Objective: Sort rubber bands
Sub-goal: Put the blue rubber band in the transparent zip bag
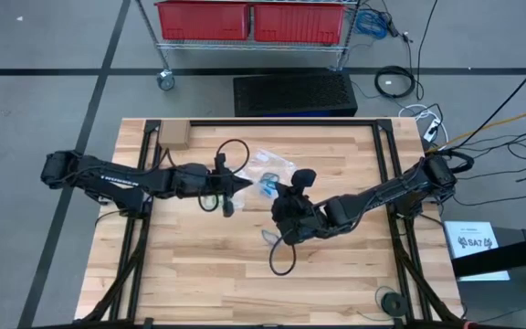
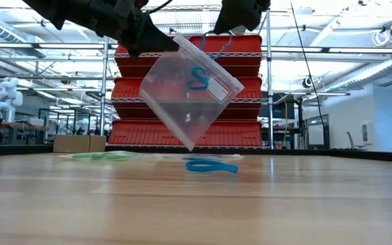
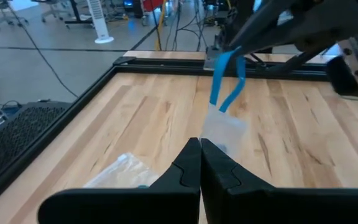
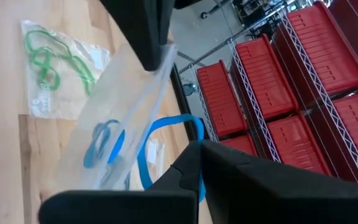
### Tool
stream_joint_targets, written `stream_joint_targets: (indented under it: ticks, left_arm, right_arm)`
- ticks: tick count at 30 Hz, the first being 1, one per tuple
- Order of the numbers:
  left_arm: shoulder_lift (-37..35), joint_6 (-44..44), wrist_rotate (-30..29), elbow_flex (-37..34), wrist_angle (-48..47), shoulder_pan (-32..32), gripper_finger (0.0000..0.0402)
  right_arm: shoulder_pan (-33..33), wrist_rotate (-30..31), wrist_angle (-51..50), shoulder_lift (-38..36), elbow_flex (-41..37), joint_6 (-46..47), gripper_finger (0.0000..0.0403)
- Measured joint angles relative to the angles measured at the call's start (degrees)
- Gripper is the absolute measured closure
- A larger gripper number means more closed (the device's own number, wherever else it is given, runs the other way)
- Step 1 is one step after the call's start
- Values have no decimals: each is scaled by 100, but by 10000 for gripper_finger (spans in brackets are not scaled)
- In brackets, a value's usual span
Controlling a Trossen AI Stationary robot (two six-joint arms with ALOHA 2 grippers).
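Observation:
A clear plastic bag (image 2: pixel 189 102) hangs in the air over the middle of the table, with a teal rubber band (image 2: pixel 197 76) inside it. My left gripper (image 3: pixel 201 152) is shut on the bag. My right gripper (image 4: pixel 199 149), just right of it, is shut on a bright blue rubber band (image 3: pixel 225 78) that dangles at the bag's mouth. Another blue band (image 2: pixel 211 166) lies flat on the wood. A second clear bag (image 4: pixel 55 59) with green bands lies flat on the table behind. My left gripper pinches the bag's upper edge (image 4: pixel 163 59) at one corner between its shut fingers, coming in nearly level from the table's left. The bag hangs below, tilted, one corner lowest (image 2: pixel 190 145), clear of the table. My right gripper pinches the blue band's upper end (image 3: pixel 224 55) between its fingertips, reaching in from the table's right and slanting down. The loop hangs slack below the fingers, its lower end (image 3: pixel 222 107) at the bag's top edge. Whether it is inside the mouth, I cannot tell.
A cardboard box (image 1: pixel 172 135) sits at the far left corner. A black cable loop (image 1: pixel 281 260) hangs under my right arm, and a small roll (image 1: pixel 391 300) sits at the near right. A rack of red bins (image 2: pixel 182 129) stands beyond the far edge.

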Motion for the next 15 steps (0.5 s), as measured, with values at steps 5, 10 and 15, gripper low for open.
stream_joint_targets:
  ticks: [5,10,15]
  left_arm:
    - [0,-110,-67,0,-14,13,402]
    - [0,-148,-73,0,-32,88,402]
    - [0,-218,-74,0,-22,99,402]
  right_arm:
    - [-3,59,-61,0,0,2,403]
    - [12,443,-115,0,0,-37,403]
    - [12,442,-118,0,0,-55,403]
